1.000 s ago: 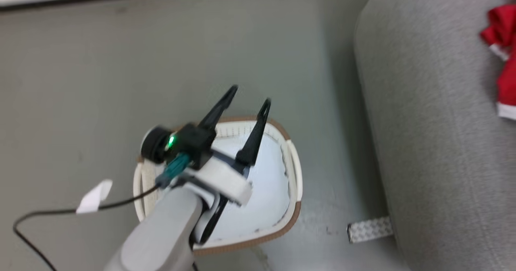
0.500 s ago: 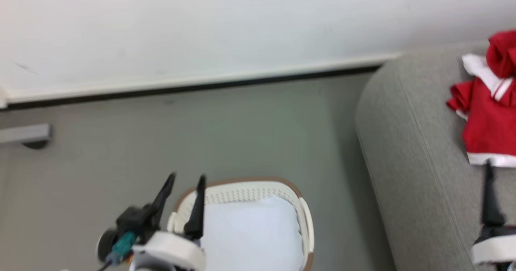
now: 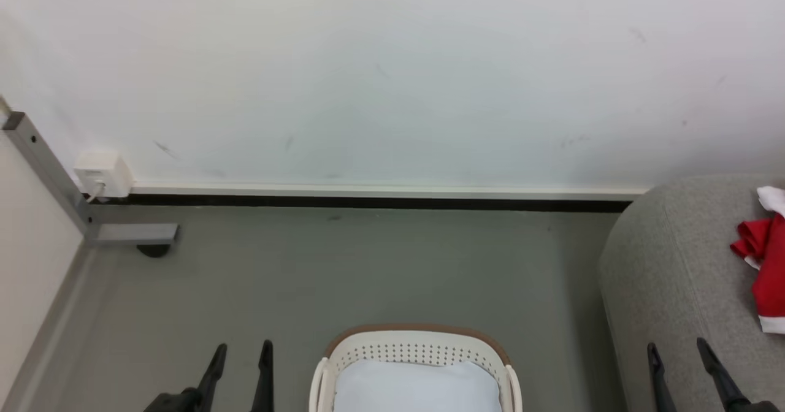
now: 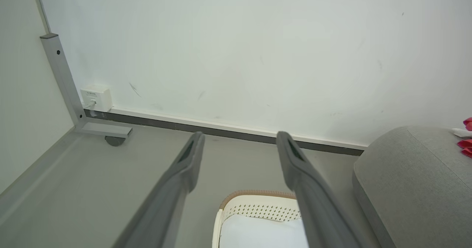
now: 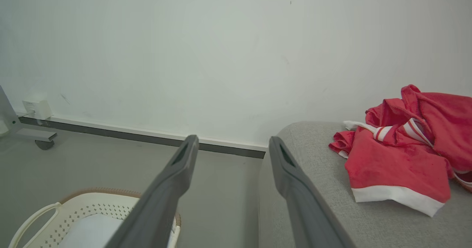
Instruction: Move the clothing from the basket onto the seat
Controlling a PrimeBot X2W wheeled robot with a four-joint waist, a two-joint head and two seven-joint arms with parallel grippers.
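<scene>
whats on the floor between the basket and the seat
Nothing. In the head view the strip of grey floor between the basket and the seat is bare.

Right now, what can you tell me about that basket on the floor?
The basket is oval and looks like cream-white plastic, with rows of small holes in its wall, a brown band round the rim and a loop handle at the side. It stands upright on the grey floor, left of the seat and apart from it. A pale bluish sheet lies flat inside. Its near part is cut off by the picture's edge.
</scene>
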